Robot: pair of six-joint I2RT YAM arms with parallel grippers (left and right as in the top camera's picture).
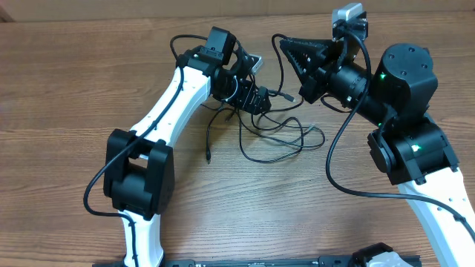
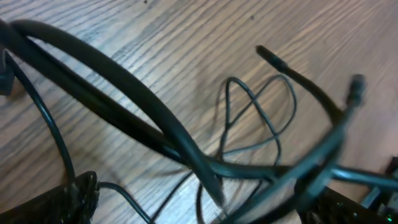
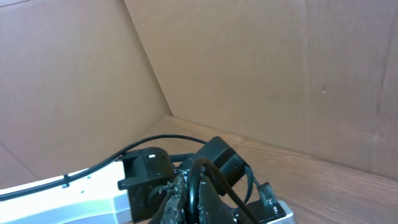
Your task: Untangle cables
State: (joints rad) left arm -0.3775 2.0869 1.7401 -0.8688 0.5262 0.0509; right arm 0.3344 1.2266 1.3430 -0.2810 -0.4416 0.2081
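Overhead only: whole layout. Loose sprawl of thin black flexible cables (image 1: 278,139) on brown wood-grain table (image 1: 67,81), mid-table, between both arms, densest under black two-finger left gripper (image 1: 251,95). Left gripper spread fully wide, right over the tangle, clamped on nothing visible. Black two-finger right gripper (image 1: 288,46) pointing left, fully closed, pinching one strand of the cables at its tip. Strand dropping from there to the sprawl, small plug end just beside left gripper.

Left wrist view only: blurred close-up of cables (image 2: 261,118), crossing loops over table (image 2: 155,37), two stubby plug ends at upper right. Own fingers barely in frame at bottom corners, far apart. Contact with strands not readable here.

Right wrist view only: beige cardboard-like wall (image 3: 280,68) behind the table, white-and-black left arm (image 3: 143,171) ahead. Right gripper (image 3: 186,202) at bottom edge, fingers pressed together, black strand looping up from between them.
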